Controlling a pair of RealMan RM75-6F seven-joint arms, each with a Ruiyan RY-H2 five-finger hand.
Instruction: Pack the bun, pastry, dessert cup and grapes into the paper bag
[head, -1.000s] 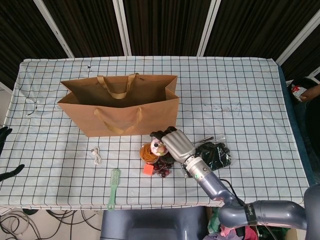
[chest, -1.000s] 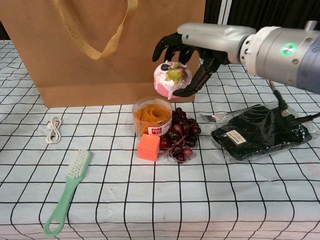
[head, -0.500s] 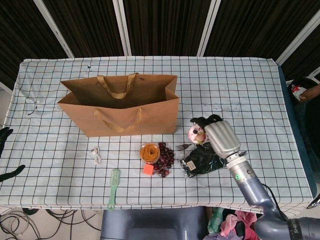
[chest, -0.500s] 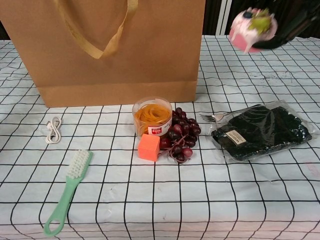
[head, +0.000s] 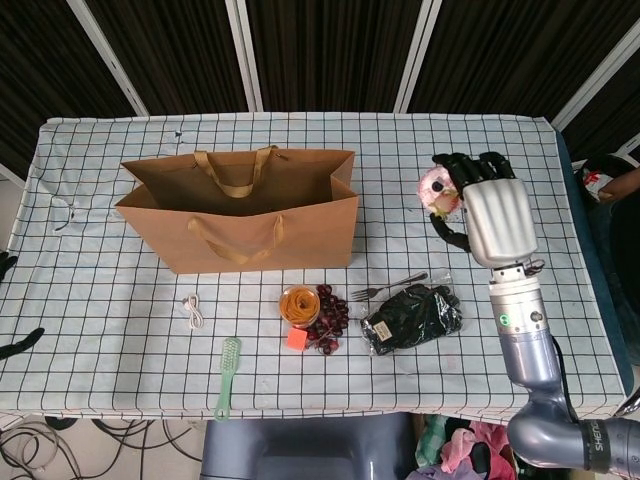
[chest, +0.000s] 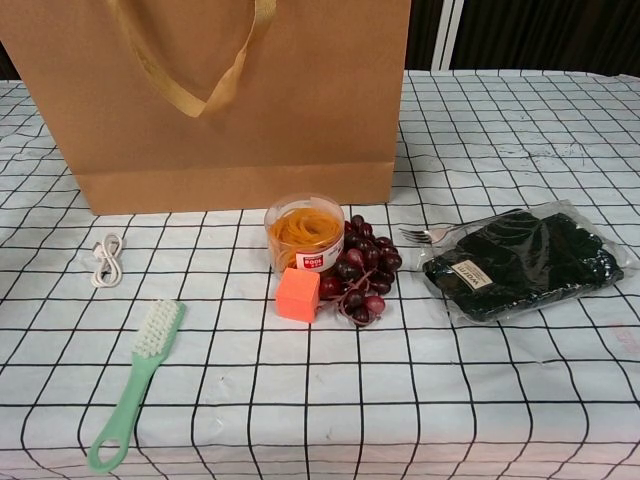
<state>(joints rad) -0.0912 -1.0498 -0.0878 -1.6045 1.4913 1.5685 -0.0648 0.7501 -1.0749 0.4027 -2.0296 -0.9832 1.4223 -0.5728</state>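
My right hand (head: 494, 208) is raised over the right side of the table and holds the pink frosted pastry (head: 437, 190) in its dark fingers; the chest view does not show it. The open paper bag (head: 240, 212) (chest: 225, 95) stands upright at centre left. In front of it sit the orange dessert cup (head: 298, 303) (chest: 304, 230) and, touching it, the dark grapes (head: 329, 317) (chest: 362, 272). The dark cloth in clear wrap (head: 412, 316) (chest: 522, 262) lies to their right. Only the dark fingertips of my left hand (head: 8, 300) show at the left edge, spread and holding nothing.
A fork (head: 386, 288) (chest: 440, 233) lies between grapes and cloth. An orange cube (head: 296, 339) (chest: 298, 294) sits against the cup. A green brush (head: 228, 376) (chest: 135, 392) and a white cable (head: 193, 311) (chest: 105, 258) lie front left. A person's arm (head: 615, 185) shows at the far right.
My right hand carried the pastry from above the dessert cup to the right and toward the far side, rising out of the chest view. Everything on the table stayed put.
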